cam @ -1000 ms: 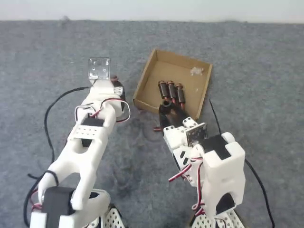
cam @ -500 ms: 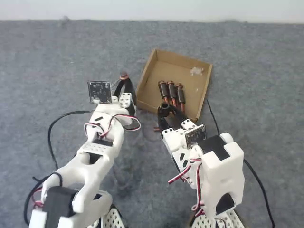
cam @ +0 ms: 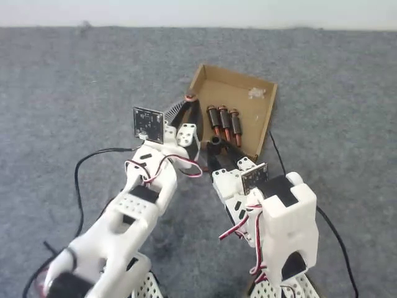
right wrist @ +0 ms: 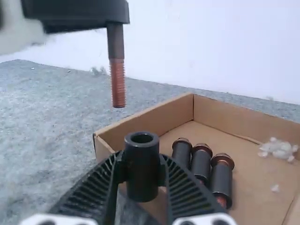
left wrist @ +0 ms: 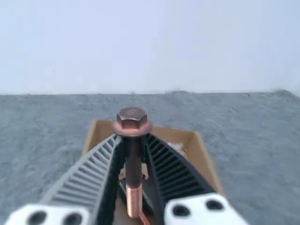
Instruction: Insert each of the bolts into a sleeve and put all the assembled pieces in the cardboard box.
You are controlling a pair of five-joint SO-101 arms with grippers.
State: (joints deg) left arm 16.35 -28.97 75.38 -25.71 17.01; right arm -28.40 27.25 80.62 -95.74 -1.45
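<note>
No text, label, number or sign can be read on anything here.

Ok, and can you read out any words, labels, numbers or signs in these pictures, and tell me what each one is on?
No text can be read in any view.
cardboard box: plain walls and floor, no print seen.
bolt: no marking visible on head or shank.
sleeve: plain black, no marking visible.
circuit board on the left wrist: any marks are too small to read.
</note>
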